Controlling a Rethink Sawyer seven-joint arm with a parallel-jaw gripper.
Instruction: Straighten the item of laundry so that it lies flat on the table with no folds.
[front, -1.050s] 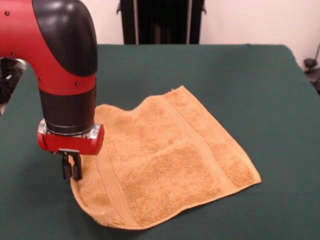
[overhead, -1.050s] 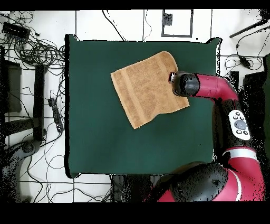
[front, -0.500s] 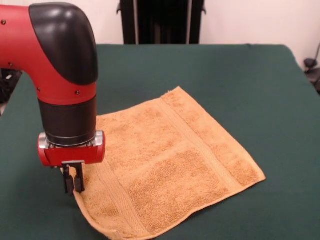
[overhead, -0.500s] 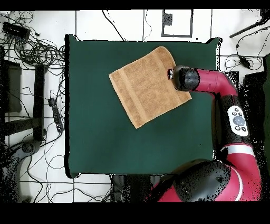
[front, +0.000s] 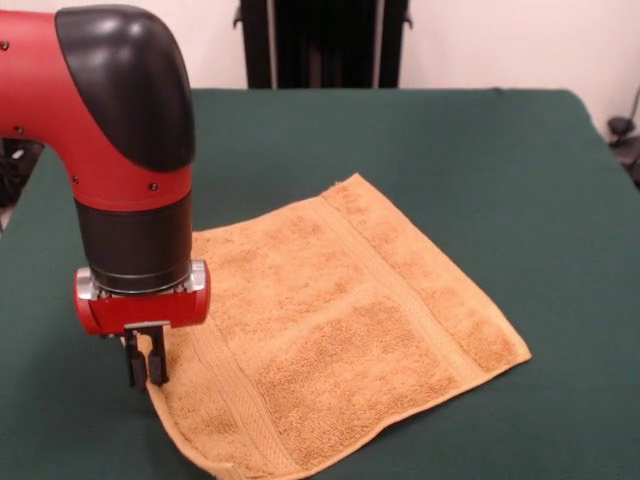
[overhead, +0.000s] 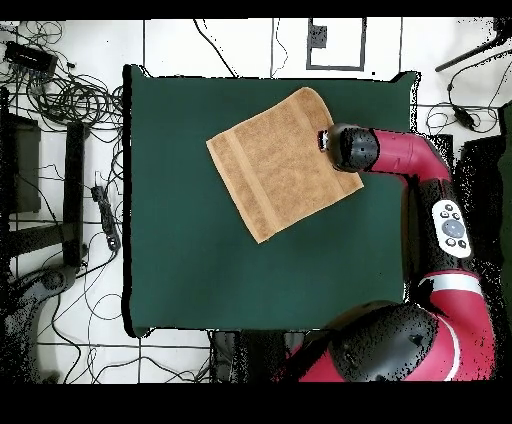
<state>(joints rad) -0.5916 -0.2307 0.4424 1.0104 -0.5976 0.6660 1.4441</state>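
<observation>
Since a second ago the towel (front: 335, 335) has been drawn out: its wavy far edge is now straight, and over the last half second almost nothing has shifted. From the front, I see the towel spread as a diamond on the green counter (front: 480, 150), nearly flat, with only its edge beside the claw (front: 146, 363) curling up a little. The claw's two black fingers (front: 133, 362) stand pressed close together at that edge, and the cloth's border seems to run up between them, so I judge it is pinching the hem, though the contact is small and hard to read. Being soft, light terry, the towel will drape and drag easily; the hemmed corners or band stripes are the firmest places to take hold.

From overhead, the towel (overhead: 282, 163) lies toward the counter's (overhead: 200, 270) edge farthest from the robot's base. The arm's wrist covers the claw at the towel's border, so I can't see the fingers.
</observation>
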